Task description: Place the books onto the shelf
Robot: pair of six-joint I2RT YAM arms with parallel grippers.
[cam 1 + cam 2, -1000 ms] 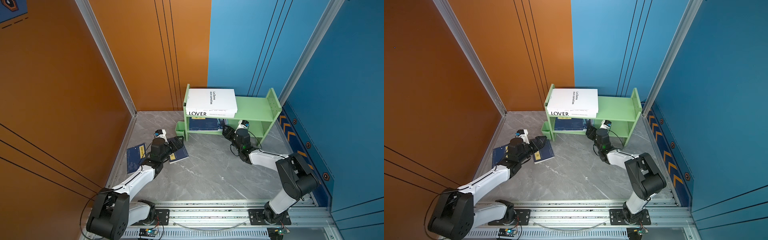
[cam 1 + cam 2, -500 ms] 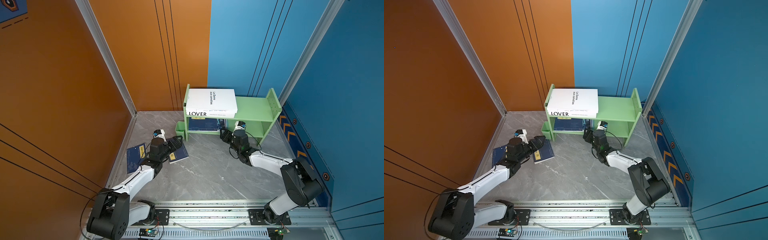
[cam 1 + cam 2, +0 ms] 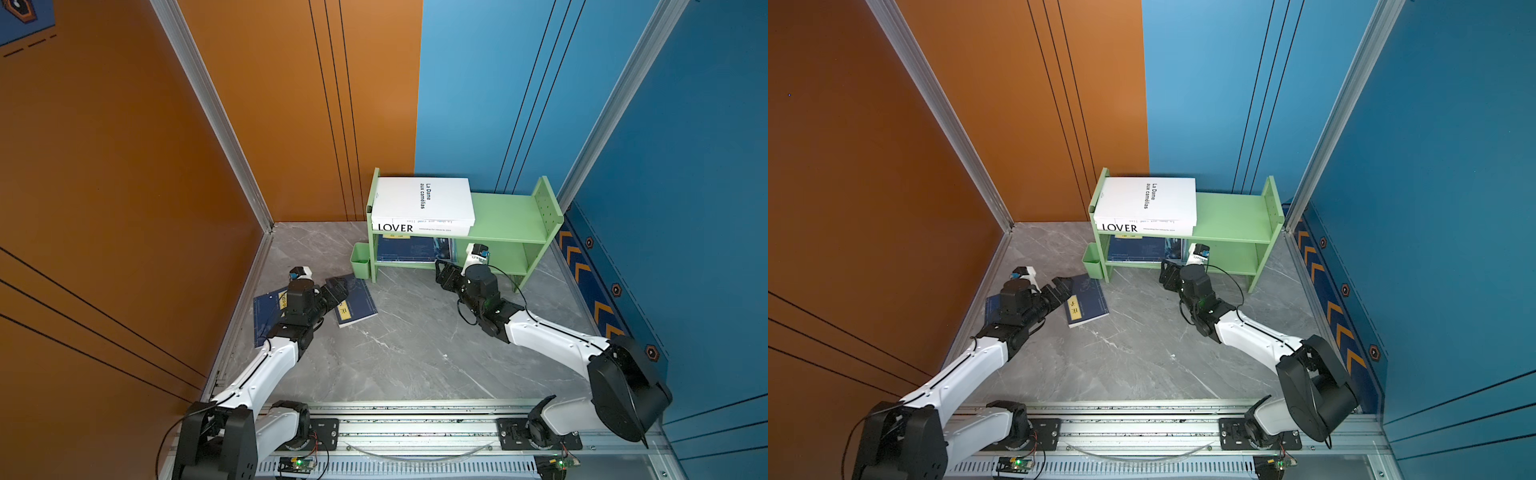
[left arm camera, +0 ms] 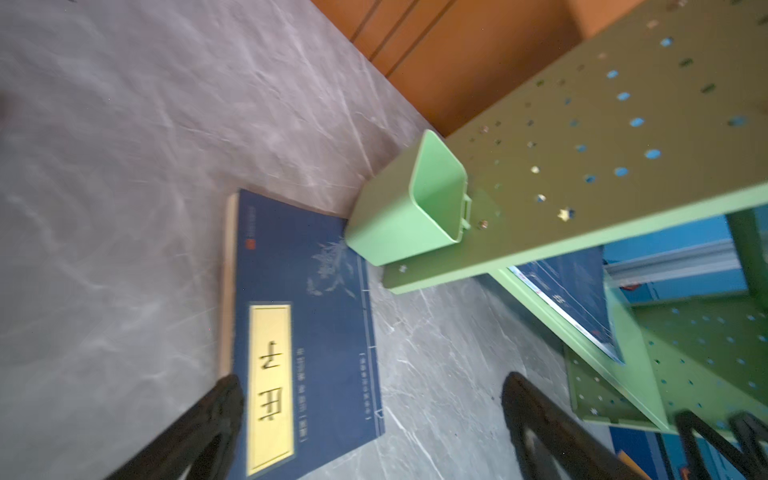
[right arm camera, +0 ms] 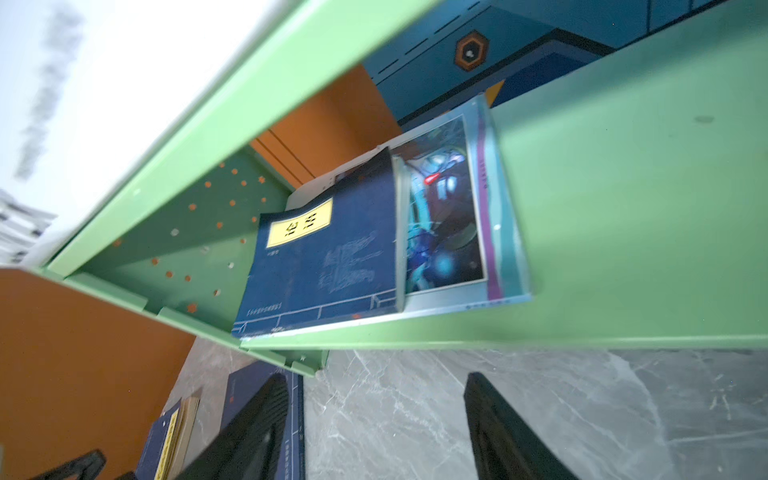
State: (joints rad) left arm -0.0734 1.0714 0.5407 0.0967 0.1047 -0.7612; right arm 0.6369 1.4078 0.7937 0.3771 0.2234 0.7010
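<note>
The light-green shelf point(image 3: 511, 216) point(image 3: 1233, 216) stands against the back wall. Two thick white books point(image 3: 419, 199) lie stacked on its top tier, the lower one lettered LOVER. On the bottom tier a navy book point(image 5: 324, 266) lies on a teal picture magazine point(image 5: 453, 224). Another navy book point(image 3: 357, 303) point(image 4: 307, 316) lies flat on the floor. My left gripper point(image 3: 338, 286) point(image 4: 372, 380) hangs open over its near edge. A further navy book point(image 3: 266, 307) lies partly under the left arm. My right gripper point(image 3: 444, 274) point(image 5: 376, 377) is open and empty, just in front of the bottom tier.
A small green cup point(image 3: 360, 261) point(image 4: 415, 208) hangs on the shelf's left side panel, close to the floor book. Orange wall point(image 3: 124, 208) on the left, blue wall point(image 3: 685, 208) on the right. The arms' rail point(image 3: 415, 424) runs along the front edge.
My right gripper has drawn back a little from the bottom tier and its jaws have widened slightly. The left gripper has shifted only slightly over the floor book.
</note>
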